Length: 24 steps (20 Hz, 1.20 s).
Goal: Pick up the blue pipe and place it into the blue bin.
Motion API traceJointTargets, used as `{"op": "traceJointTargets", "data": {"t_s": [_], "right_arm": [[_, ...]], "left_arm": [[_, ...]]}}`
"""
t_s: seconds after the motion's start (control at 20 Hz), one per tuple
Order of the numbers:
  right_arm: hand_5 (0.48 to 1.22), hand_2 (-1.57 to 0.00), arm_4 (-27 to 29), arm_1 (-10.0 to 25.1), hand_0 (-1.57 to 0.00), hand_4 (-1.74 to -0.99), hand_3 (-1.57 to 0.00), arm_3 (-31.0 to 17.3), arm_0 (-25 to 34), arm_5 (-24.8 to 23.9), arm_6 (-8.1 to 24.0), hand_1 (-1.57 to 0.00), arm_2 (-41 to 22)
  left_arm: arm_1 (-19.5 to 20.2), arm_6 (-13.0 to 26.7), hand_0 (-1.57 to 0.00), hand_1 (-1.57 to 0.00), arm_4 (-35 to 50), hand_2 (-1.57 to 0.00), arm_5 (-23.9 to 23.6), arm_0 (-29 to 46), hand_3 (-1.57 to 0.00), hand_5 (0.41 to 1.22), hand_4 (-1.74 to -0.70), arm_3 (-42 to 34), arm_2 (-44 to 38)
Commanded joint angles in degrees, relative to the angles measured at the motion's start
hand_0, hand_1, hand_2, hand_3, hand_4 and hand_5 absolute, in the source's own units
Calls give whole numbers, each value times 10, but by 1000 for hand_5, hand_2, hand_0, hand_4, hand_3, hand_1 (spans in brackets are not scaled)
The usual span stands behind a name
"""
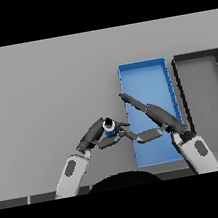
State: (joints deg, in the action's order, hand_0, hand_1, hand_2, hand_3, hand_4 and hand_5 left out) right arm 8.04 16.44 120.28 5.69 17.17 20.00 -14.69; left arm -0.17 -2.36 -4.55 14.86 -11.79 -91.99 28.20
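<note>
- One blue pipe (109,127): a short blue cylinder with a dark opening ringed in white at its visible end. It is seen end-on, so its long axis runs roughly up toward the viewer. It is near the lower middle of the desk (47,91), just left of the blue bin (142,65).
- One blue bin: an open rectangular tray, long side running away from the robot.
- One dark bin (196,55): a grey-floored tray just right of the blue one.
- One left hand (94,136): fingers curled round the pipe.
- One right hand (155,113): over the blue bin, fingers straight and pointing up-left, thumb reaching toward the pipe, holding nothing.
</note>
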Motion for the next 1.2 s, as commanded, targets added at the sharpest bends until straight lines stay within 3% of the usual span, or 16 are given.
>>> {"op": "traceJointTargets", "data": {"t_s": [0.0,0.15,0.25,0.4,0.55,0.7,0.8,0.95,1.1,1.15], "right_arm": [[559,-42,3,-6,1,-1302,1,1,20,3,12,-1,-14],[555,-45,23,-19,1,-1282,1,1,60,13,49,0,-41],[554,-48,22,-27,1,-1253,1,-9,106,17,51,0,-53],[540,-66,21,-35,-7,-1223,1,-25,152,19,80,-16,-64],[521,-83,28,-48,-23,-1186,1,-63,199,28,106,-32,-67],[497,-166,25,-56,-69,-1204,-44,-95,226,41,110,-108,-69],[485,-377,26,-69,-323,-1278,-242,-105,238,48,109,-362,-82],[518,-910,26,-74,-876,-1467,-762,-115,240,53,98,-877,-84],[650,-1233,38,-95,-1215,-1581,-1021,-125,244,34,85,-1215,-93],[765,-1300,47,-92,-1286,-1606,-1102,-127,242,31,73,-1287,-91]], "left_arm": [[3,-1,-1571,-1571,1,-1571,1,1,-1571,1221,-1467,-2,-6],[-8,-1,-1571,-1571,-3,-1571,10,-6,-1571,1221,-1466,5,-11],[-11,-2,-1571,-1571,-5,-1571,16,-3,-1571,1221,-1464,8,-15],[-16,7,-1571,-1571,9,-1571,38,-2,-1571,1221,-1469,12,-25],[-21,7,-1571,-1571,-13,-1571,35,5,-1571,1221,-1469,14,-25],[-23,17,-1571,-1571,-18,-1571,39,2,-1571,1221,-1465,9,-36],[-26,10,-1571,-1571,-15,-1571,48,1,-1571,1221,-1517,15,-44],[-23,44,-1571,-1571,-19,-1571,49,9,-1571,1221,-1622,6,-34],[-32,38,-1571,-1571,-3,-1571,53,11,-1523,1221,-1677,7,-39],[-36,36,-1571,-1571,7,-1571,59,15,-1532,1221,-1690,7,-42]]}}
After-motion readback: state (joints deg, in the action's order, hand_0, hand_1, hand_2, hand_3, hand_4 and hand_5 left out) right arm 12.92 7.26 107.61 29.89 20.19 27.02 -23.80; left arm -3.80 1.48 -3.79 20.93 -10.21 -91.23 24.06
